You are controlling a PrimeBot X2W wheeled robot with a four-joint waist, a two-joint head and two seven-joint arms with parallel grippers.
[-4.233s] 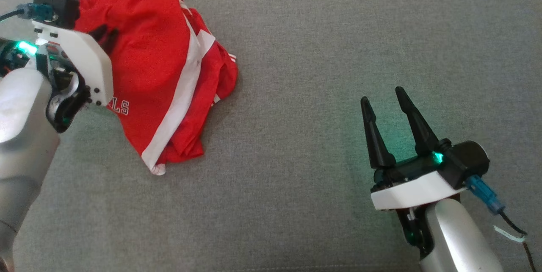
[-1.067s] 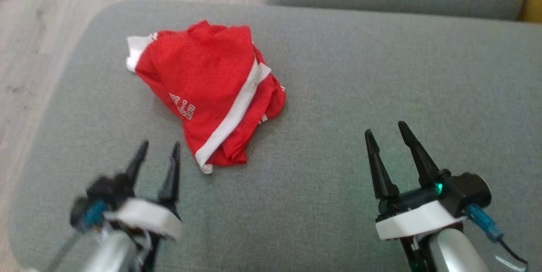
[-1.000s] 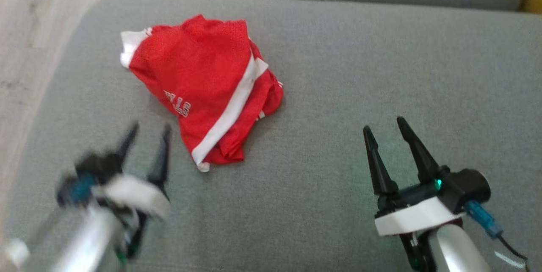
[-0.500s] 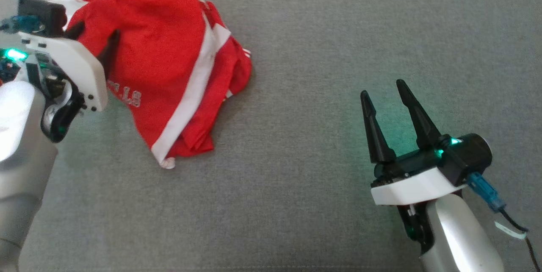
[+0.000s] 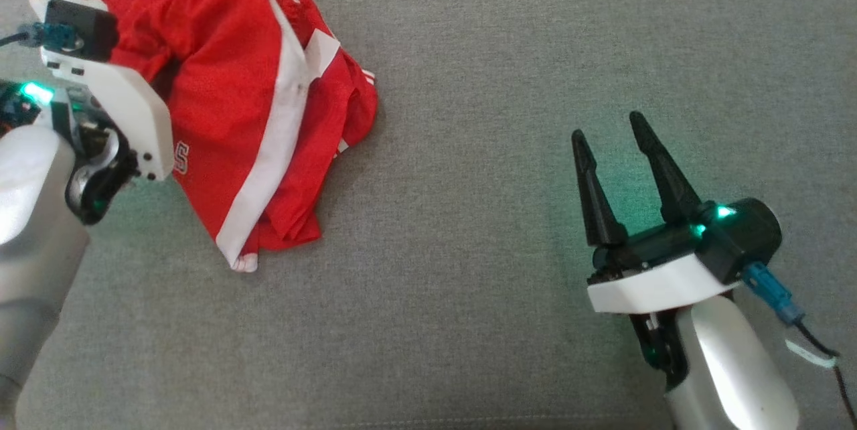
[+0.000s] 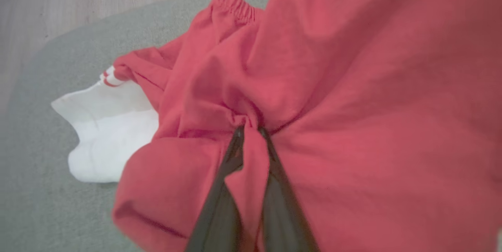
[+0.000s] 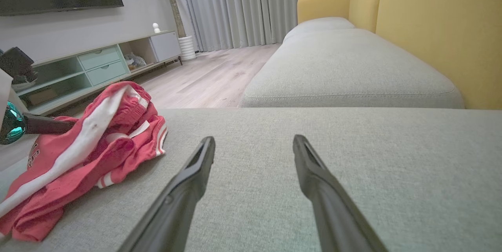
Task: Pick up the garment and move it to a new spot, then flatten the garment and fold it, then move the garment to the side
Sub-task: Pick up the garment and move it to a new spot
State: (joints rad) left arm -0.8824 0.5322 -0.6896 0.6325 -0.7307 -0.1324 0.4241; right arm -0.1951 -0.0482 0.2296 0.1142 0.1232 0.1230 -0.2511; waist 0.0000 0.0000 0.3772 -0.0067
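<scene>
On the grey sofa (image 5: 535,48), the crumpled red-and-white garment (image 5: 227,115) is pinched by the left end effector (image 6: 250,129); lifting is needed.

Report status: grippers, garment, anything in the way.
Left gripper shut, pinching a fold of the red garment. Right gripper open, apart from it. It lies crumpled on the grey cushion. No obstruction seen.

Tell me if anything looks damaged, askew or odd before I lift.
Only a small dark speck on the white side stripe of the crumpled red fabric garment; whether it is a stain or a hole I cannot tell. The left claw is shut on a pinch of its red cloth.
</scene>
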